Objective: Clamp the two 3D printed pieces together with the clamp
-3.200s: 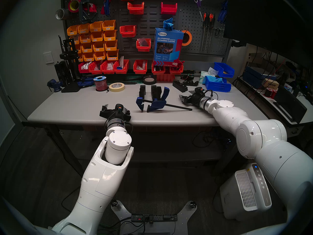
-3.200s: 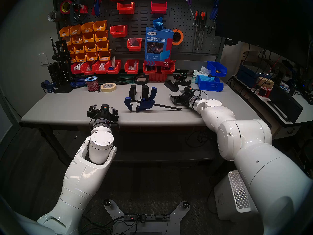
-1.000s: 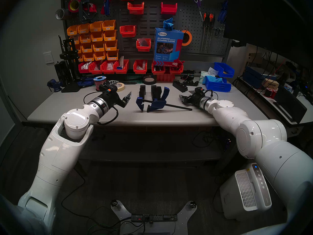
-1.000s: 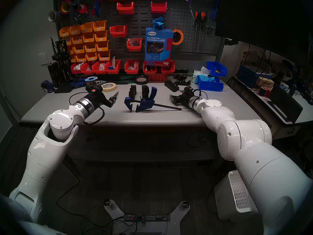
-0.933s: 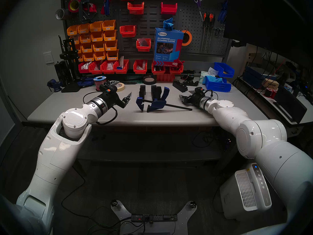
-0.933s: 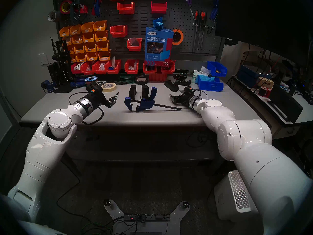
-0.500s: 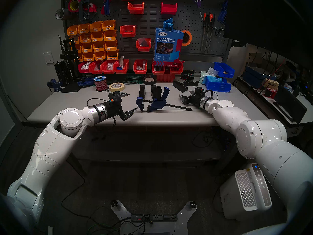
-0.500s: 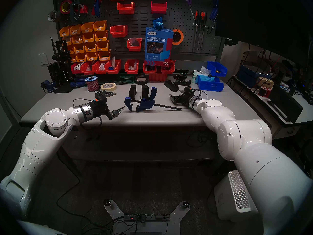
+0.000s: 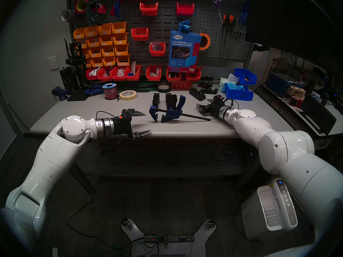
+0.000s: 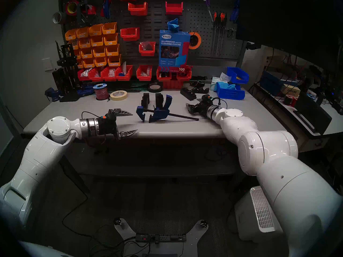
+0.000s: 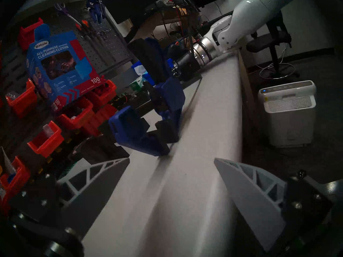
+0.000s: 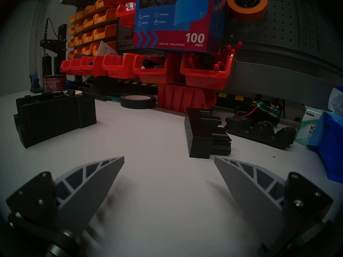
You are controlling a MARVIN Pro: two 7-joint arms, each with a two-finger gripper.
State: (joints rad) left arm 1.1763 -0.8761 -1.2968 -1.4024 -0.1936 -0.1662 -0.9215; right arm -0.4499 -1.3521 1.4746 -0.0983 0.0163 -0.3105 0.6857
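Note:
The blue bar clamp (image 9: 171, 113) lies mid-table with its jaws apart on the left, its trigger handle up and its black bar (image 9: 196, 117) pointing right. It shows close ahead in the left wrist view (image 11: 137, 132). The two black ribbed pieces (image 9: 156, 100) (image 9: 170, 100) stand upright and apart just behind it. My left gripper (image 9: 148, 122) is open and empty, level with the table, just left of the clamp's end jaw. My right gripper (image 9: 202, 104) is open and empty, resting right of the clamp near the bar's end. One piece (image 12: 53, 117) shows at the left of the right wrist view.
Larger black angular blocks (image 9: 198, 94) and blue bins (image 9: 238, 92) sit behind my right gripper. Masking tape (image 9: 128, 95), a wire spool (image 9: 109, 91) and black tape (image 9: 163, 88) line the back. The table's front edge (image 9: 185, 134) is under my left gripper's near finger.
My left arm turned its gripper from facing the table's back, at about the same height, now pointing right at the clamp's end jaw, still open. The right arm, clamp and pieces have not moved.

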